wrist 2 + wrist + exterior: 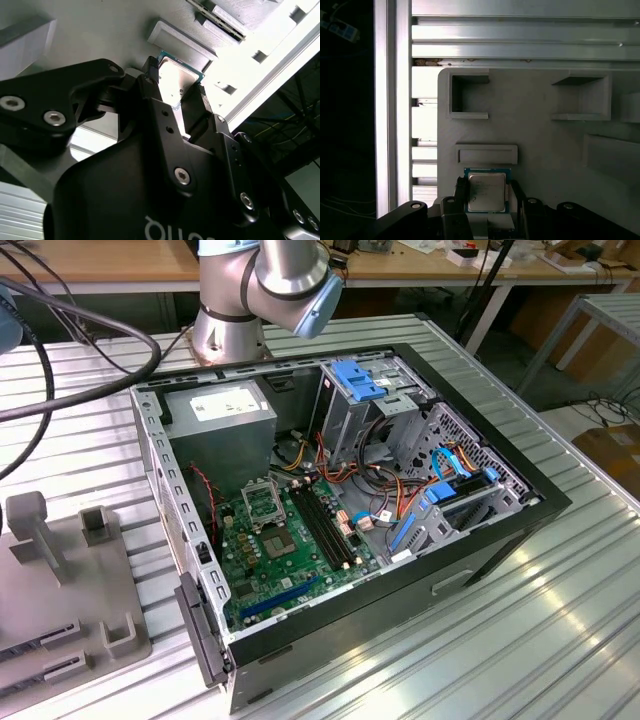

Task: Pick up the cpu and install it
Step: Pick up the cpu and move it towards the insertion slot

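The cpu [487, 192], a small square chip with a silvery top and a green rim, lies just over the grey fixture tray [540, 135], beside a low raised bar [486, 154]. In both wrist views my gripper [487, 189] [175, 80] has its two black fingers [151, 67] tight against opposite edges of the cpu [177, 75], shut on it. I cannot tell whether the chip rests on the tray or is lifted off it. In the exterior view the open computer case [500, 530] shows the green motherboard [290, 560] with its metal-framed socket [262, 502].
Raised pockets [467, 95] [582, 97] stand on the tray. The ribbed aluminium table [520, 35] lies around it, with its edge rail [385, 100] near. In the exterior view, grey fixture blocks [70, 580] sit at the left and the arm base [235, 310] stands behind the case.
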Action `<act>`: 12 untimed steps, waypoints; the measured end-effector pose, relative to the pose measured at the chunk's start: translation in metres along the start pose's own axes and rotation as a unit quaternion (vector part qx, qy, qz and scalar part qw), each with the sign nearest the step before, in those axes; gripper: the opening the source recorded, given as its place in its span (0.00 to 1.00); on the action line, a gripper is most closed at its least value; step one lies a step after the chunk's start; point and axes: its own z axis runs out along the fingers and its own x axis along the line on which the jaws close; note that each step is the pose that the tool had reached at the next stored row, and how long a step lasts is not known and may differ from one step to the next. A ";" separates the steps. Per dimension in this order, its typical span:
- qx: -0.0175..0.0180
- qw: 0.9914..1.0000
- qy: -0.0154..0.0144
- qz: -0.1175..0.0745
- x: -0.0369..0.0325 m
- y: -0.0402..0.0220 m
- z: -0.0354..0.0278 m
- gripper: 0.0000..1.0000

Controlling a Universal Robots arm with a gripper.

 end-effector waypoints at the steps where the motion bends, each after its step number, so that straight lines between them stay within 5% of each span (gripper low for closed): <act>1: 0.000 1.000 0.000 0.000 0.0000 0.0000 -0.0010 0.44; 12: 0.000 1.000 0.000 0.000 0.0005 0.0000 -0.0155 0.44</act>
